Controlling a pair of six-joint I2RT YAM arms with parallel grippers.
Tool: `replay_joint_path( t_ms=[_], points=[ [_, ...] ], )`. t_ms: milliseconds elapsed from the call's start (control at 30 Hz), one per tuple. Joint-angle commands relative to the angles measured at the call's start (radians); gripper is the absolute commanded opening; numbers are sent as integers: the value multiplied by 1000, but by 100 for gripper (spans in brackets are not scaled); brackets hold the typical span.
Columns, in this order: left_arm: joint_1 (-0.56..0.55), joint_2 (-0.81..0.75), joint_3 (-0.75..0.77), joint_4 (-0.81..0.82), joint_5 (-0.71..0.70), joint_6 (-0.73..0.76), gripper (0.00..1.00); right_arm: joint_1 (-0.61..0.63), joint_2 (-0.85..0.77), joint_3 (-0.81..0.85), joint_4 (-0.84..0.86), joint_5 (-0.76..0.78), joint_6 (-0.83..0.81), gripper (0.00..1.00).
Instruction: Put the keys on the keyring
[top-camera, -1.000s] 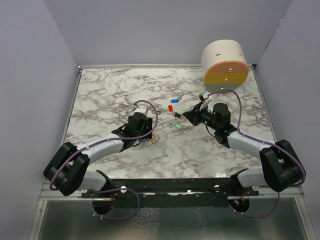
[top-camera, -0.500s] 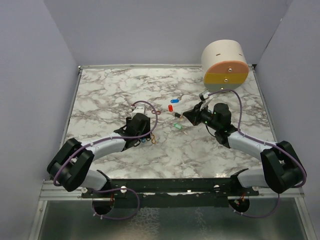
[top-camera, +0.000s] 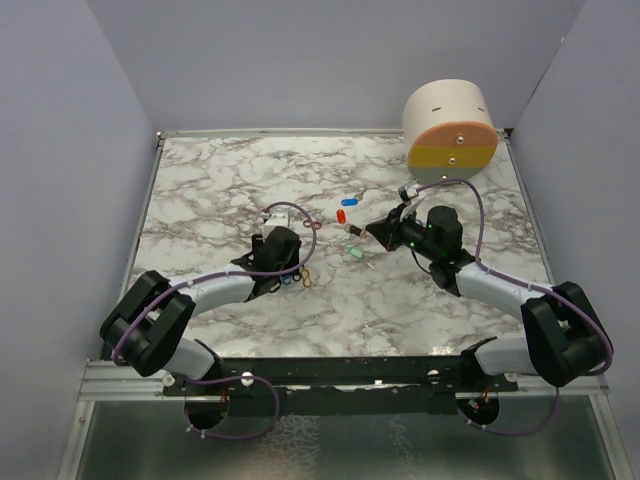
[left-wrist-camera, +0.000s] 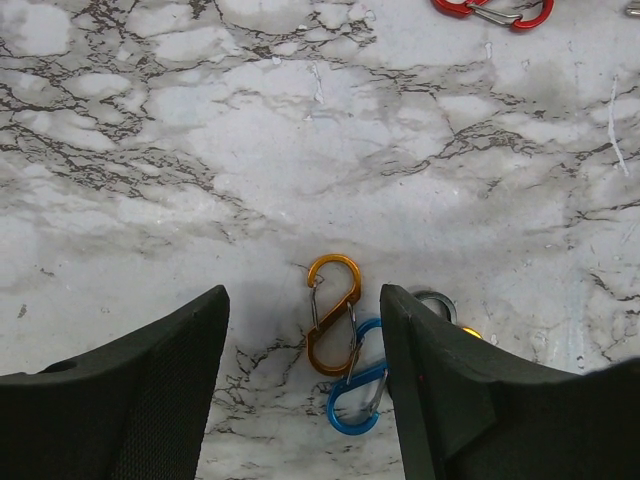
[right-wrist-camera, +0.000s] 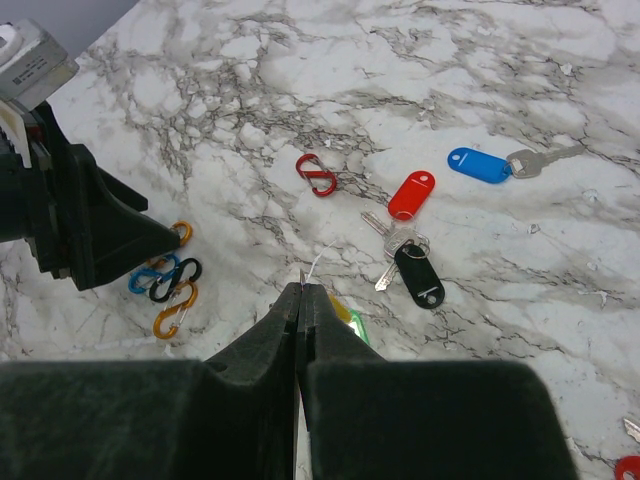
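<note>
Left tool (left-wrist-camera: 303, 300) shifted, keyring (left-wrist-camera: 333, 315) between (jaws apart)

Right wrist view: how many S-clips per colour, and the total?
Red clip: 1
Orange clips: 2, one of them partly hidden
Blue clip: 1
Black clip: 1
Total: 5

The table (top-camera: 200, 190) lies bare far left; keys (top-camera: 342, 215) clutter the middle, and a drum (top-camera: 450, 125) seemingly blocks the far-right corner.
</note>
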Motion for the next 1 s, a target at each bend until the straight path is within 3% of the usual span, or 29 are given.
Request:
replay_joint_path(
  t_ms=[0, 967],
  points=[
    [4, 23, -6, 23, -50, -7, 63, 7, -7, 13, 31, -18, 2, 1],
    [-3, -19, -63, -27, -19, -17, 57, 6, 11, 16, 34, -23, 5, 1]
  ],
)
